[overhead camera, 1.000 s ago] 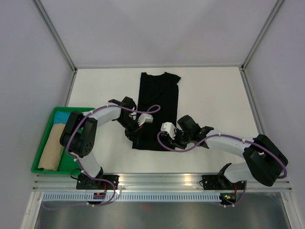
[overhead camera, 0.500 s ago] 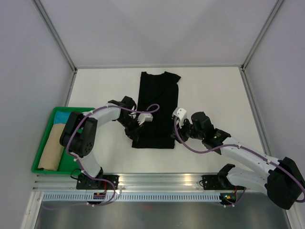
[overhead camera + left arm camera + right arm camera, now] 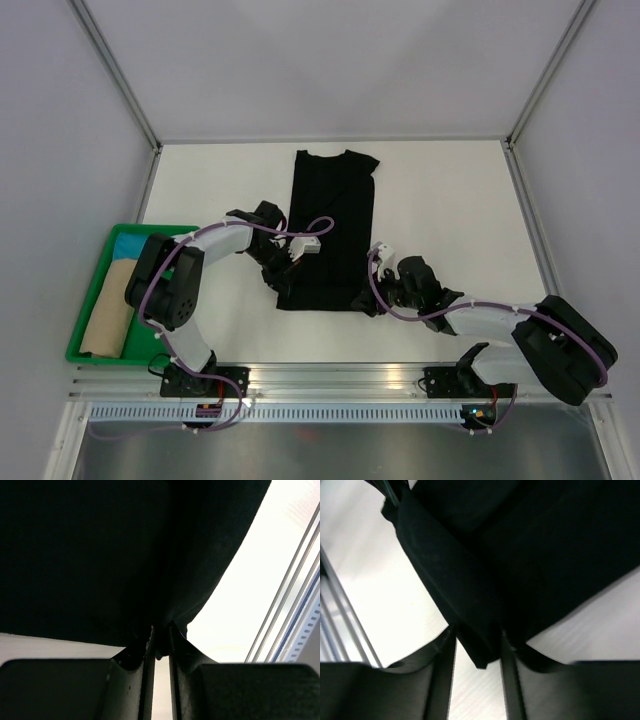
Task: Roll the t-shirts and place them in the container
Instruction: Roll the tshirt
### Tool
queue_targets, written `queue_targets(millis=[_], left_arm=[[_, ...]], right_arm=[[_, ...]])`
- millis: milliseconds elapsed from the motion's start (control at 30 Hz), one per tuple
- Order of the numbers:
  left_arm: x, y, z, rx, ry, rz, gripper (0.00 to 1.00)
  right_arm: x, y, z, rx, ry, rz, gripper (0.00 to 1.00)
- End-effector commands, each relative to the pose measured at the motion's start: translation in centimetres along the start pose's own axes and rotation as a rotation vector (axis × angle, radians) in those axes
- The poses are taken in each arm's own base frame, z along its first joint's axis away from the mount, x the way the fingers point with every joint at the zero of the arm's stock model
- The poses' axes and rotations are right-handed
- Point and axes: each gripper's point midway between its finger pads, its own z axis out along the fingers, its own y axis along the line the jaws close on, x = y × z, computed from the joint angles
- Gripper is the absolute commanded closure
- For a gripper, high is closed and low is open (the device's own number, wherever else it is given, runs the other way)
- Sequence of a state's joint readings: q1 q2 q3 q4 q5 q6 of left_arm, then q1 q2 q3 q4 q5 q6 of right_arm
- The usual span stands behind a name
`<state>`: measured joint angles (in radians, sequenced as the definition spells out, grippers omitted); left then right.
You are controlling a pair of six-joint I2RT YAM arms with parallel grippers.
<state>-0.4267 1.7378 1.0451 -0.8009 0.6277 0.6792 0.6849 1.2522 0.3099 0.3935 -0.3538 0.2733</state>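
The left gripper (image 3: pixel 160 630) pinches the near left hem of the black t-shirt (image 3: pixel 333 215), almost closed; the right gripper (image 3: pixel 476 639) straddles its near right corner, jaws apart.

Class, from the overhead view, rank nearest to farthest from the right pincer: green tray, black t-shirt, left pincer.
From the right pincer:
1. The black t-shirt, hem corner between its fingers.
2. The left pincer, at the hem's left corner.
3. The green tray, far left.

No legible text, label, brand, number or sign on any surface in any view.
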Motion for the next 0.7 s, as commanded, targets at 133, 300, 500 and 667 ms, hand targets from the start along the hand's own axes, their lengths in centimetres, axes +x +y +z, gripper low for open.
queue_targets(millis=[133, 300, 500, 667], left_arm=[[-2.5, 0.9, -2.0, -0.086, -0.075, 0.007, 0.82], [-2.4, 2.1, -2.3, -0.145, -0.07, -0.007, 0.81], [-1.8, 3.2, -2.0, -0.191, -0.048, -0.063, 0.83], [-3.1, 4.0, -2.8, -0.27, -0.109, -0.134, 0.75]], right_arm=[[-2.4, 1.8, 0.8, -0.105, -0.096, 0.064, 0.96], [-2.0, 0.1, -0.1, -0.03, -0.078, 0.161, 1.0], [-0.4, -1.5, -0.1, 0.005, -0.041, 0.263, 1.0], [0.7, -2.1, 0.5, 0.011, 0.032, 0.35, 1.0]])
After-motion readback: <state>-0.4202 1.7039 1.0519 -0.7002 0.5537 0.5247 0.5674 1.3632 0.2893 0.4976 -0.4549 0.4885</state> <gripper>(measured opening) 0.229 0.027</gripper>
